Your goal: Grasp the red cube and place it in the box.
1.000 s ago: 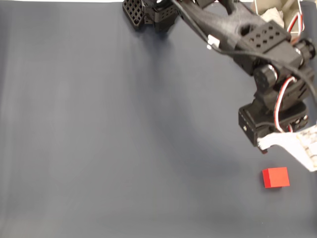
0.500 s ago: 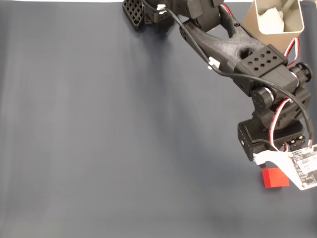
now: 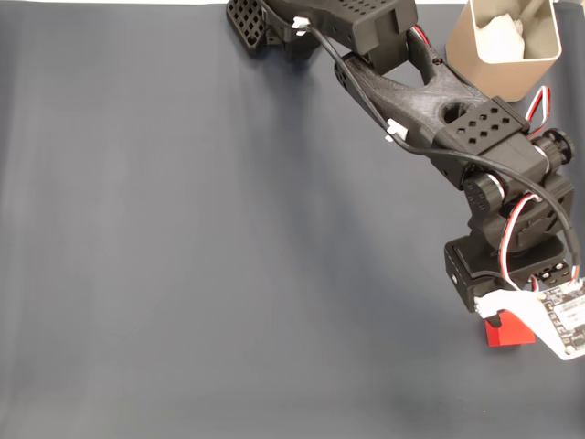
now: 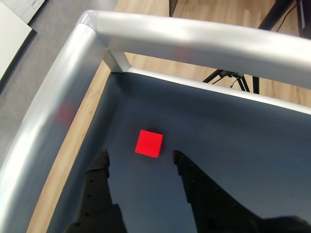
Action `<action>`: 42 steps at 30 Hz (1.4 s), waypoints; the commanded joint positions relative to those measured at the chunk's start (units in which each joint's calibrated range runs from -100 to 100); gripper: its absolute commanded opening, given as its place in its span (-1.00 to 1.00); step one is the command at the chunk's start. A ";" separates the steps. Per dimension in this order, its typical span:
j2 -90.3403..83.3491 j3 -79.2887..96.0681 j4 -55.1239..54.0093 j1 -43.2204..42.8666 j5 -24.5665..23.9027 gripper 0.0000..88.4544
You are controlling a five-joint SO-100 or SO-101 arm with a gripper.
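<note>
Red cube: we see one small, plain, bright red cube [image 4: 149,143] with matte faces; in the wrist view its top reads as a flat red square.
Cube's place: it lies on the dark mat [image 3: 183,256], at the near right of the fixed view [image 3: 508,335], close to the mat's right edge.
Box: we count one beige box [image 3: 505,50] with rounded corners and a thin pale rim, at the far right of the fixed view, well apart from the cube; something pale and crumpled lies inside it.
Gripper: one gripper [image 4: 139,155]; its two black fingers [image 4: 99,167] are spread apart, one on each side of the cube's near edge, and we see mat between each tip and the cube, so nothing is pinched.
Arm: one black arm [image 3: 439,101] reaches from the far edge down to the near right in the fixed view; its wrist and a white camera board [image 3: 558,320] cover part of the cube there.
Around: in the wrist view a silvery metal rail [image 4: 194,41] frames the mat's corner beyond the cube, with wooden floor [image 4: 214,12] and black tripod legs [image 4: 228,77] past it.
</note>
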 commanded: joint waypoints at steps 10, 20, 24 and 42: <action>2.54 -4.00 -5.01 -0.06 0.93 -0.25; 6.53 -3.82 -9.68 -0.34 1.66 -0.23; 8.35 -3.91 -10.34 -0.06 1.71 -0.23; 9.82 -2.27 -12.55 0.01 1.61 -0.23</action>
